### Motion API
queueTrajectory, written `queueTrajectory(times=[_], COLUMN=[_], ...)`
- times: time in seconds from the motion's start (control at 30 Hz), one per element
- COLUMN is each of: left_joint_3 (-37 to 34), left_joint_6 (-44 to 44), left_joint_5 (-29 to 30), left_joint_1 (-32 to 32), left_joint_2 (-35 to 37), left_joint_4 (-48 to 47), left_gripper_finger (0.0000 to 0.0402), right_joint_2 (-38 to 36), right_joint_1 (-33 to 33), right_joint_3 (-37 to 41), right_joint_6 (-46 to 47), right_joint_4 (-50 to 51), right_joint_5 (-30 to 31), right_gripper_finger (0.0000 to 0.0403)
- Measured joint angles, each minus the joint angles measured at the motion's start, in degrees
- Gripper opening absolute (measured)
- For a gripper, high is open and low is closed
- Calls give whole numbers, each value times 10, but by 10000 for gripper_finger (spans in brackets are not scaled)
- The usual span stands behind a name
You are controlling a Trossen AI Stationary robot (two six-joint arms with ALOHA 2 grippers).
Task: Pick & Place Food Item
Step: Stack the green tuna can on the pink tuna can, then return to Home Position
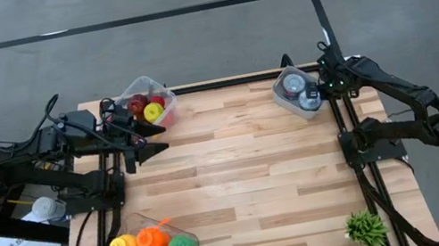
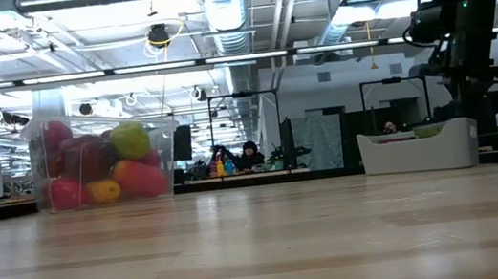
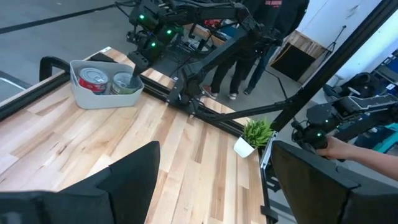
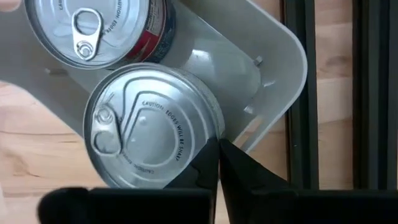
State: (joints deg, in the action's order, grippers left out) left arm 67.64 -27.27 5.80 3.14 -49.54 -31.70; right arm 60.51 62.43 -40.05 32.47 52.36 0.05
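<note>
While the left gripper [image 1: 143,144] waits spread beside the fruit box [image 1: 161,91], the right gripper [image 4: 219,163], fingers pressed together above the plain can [image 4: 152,124] in the grey bin [image 4: 273,62], should open wide and centre before descending.

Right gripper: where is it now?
The right gripper, jaws shut, is just above the plain can in the grey bin at the table's far right corner.
</note>
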Motion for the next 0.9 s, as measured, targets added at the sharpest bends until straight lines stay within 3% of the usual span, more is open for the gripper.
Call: queueTrajectory(times=[0.4,0.57,0.73,0.9], left_joint_3=[0,0,0,-14], left_joint_6=[1,55,120,175], left_joint_5=[22,55,68,68], left_joint_1=[0,0,0,0], left_joint_2=[0,25,74,112], left_joint_4=[0,8,57,66], left_gripper_finger=[296,296,253,125], right_joint_2=[-53,-119,-197,-276], right_joint_1=[-1,-21,-83,-201], right_joint_3=[-20,-99,-173,-165], right_joint_6=[-20,-83,-130,-130], right_joint_4=[1,-4,-66,-190], right_joint_5=[-1,-64,-195,-223], right_gripper_finger=[141,168,147,42])
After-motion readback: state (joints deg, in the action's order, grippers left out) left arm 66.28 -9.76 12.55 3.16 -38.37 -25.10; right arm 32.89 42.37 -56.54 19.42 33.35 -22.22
